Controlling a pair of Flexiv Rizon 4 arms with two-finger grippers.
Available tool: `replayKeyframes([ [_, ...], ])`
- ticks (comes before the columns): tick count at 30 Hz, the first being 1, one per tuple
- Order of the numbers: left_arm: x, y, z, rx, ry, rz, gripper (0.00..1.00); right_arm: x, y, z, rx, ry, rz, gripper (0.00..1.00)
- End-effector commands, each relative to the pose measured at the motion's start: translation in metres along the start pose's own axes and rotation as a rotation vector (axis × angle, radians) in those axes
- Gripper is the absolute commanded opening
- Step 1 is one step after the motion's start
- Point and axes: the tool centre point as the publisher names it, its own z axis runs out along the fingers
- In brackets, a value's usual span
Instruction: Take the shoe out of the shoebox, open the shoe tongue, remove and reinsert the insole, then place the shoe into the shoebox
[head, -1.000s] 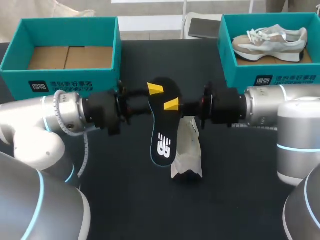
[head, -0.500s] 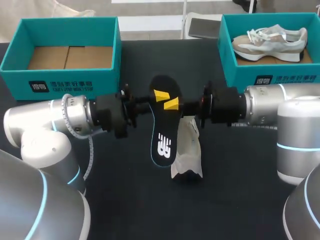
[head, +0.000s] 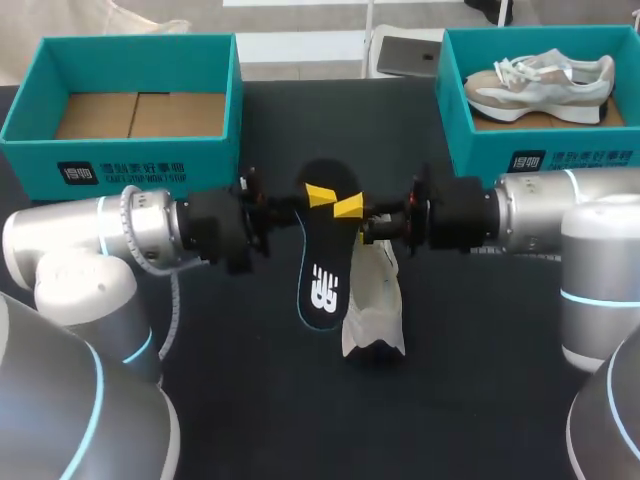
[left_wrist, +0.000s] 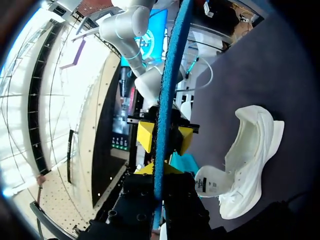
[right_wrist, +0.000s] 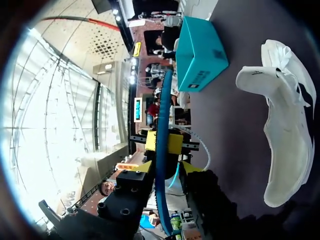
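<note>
1. Insole. The black insole (head: 322, 270) is off the table (head: 250, 400), held in the air near the table's middle. Its broad face is turned up toward the head camera. I read it as gripped at its far end, the end nearer the boxes. The near end hangs free.

2. Left gripper (head: 320, 195). It comes in from my left and is clamped on the insole's far end. In the right wrist view its two yellow tips sit tight against the insole, one on each face.

3. Right gripper (head: 348, 206). It comes in from my right and grips the same end from the opposite edge. In the left wrist view its tips flank the insole's thin blue edge and touch it on both faces. On the upper face the two grippers' tips lie just beside each other.

4. Shoe (head: 375, 300). The white shoe lies on the table below the grippers, just right of the insole. In the head view the insole covers part of it. Its opening shows to both wrist cameras.

5. Boxes. The teal left box (head: 130, 165) stands open at the table's far left, its brown cardboard floor showing. The teal right box (head: 480, 155) stands at the far right. A second shoe (head: 540, 80), pale with beige panels, lies inside it.
</note>
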Motion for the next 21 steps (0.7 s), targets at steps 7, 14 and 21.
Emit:
replayKeyframes([
  [7, -0.010, -0.013, -0.035, -0.004, 0.077, -0.085, 0.00, 0.011, -0.019, -0.047, -0.028, -0.087, -0.037, 1.00],
  [14, -0.007, -0.032, -0.041, 0.011, 0.098, -0.192, 0.00, 0.019, -0.021, -0.064, -0.008, -0.209, -0.258, 1.00],
  [21, -0.006, -0.044, -0.043, 0.047, 0.131, -0.337, 0.00, 0.024, -0.026, -0.072, -0.009, -0.309, -0.511, 1.00],
])
